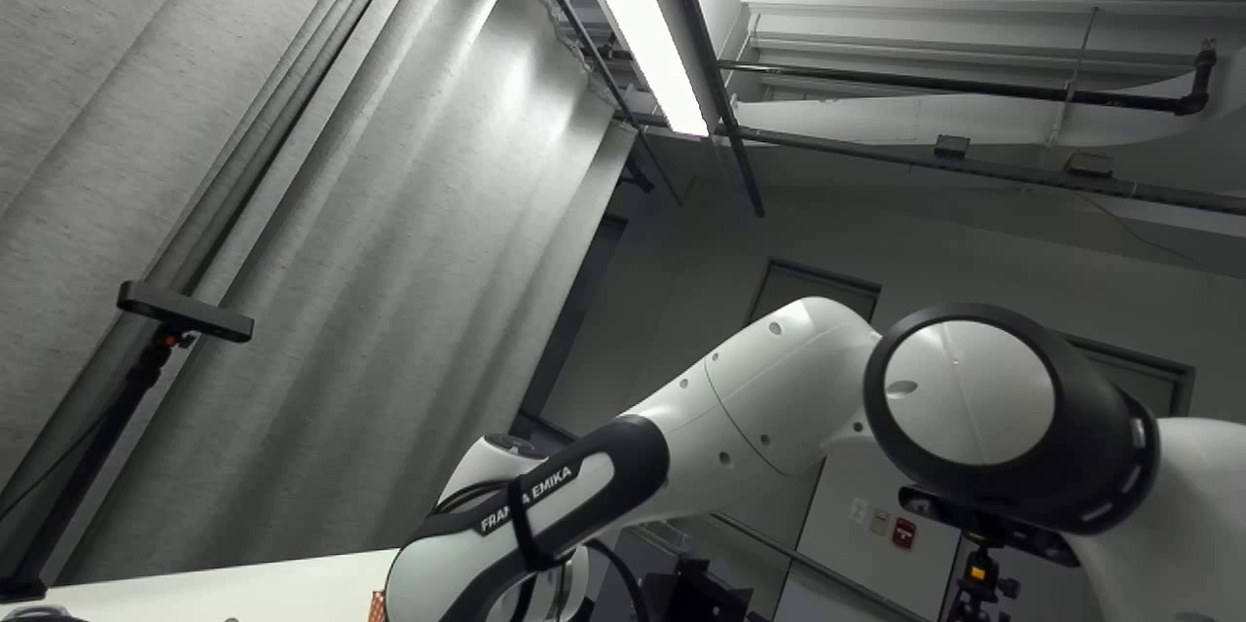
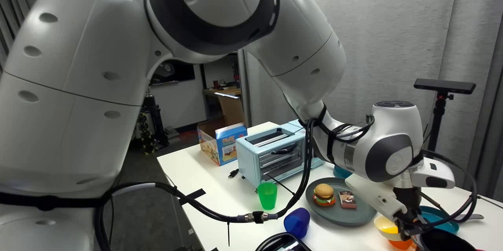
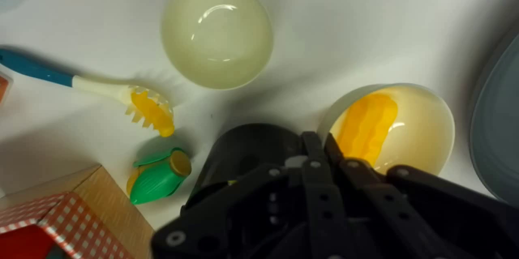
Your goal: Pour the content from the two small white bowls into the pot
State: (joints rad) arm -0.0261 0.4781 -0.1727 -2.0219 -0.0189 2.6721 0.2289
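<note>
At three o'clock from the gripper [image 3: 321, 140] in the wrist view, the bowl [image 3: 419, 137], pinched by its rim alone, could swivel and slip, or, tipped short of the pot [image 3: 255, 145] at nine o'clock, drop its yellow piece [image 3: 368, 123] on the table [image 3: 324, 11].

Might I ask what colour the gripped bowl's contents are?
The contents are orange-yellow; the wrist view shows this best.

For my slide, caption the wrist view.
Gripper pinching a bowl by its rim, yellow contents inside, an empty bowl nearby.
</note>
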